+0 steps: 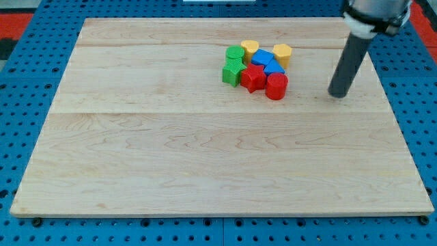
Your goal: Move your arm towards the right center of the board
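My tip (337, 95) rests on the wooden board (171, 150) at the view's right, a little above mid-height. It stands apart from a tight cluster of blocks to its left. The cluster holds a red cylinder (276, 87), nearest the tip, a red star-like block (252, 78), a green star-like block, a green rounded block (235, 54), two blue blocks (261, 57) (273, 67), a yellow block (250, 47) and a yellow hexagonal block (282, 54). The tip touches none of them.
The board lies on a blue perforated table (20, 102). The rod runs up to the arm's white and dark mount (375, 17) at the view's top right. Red surface shows at the top corners.
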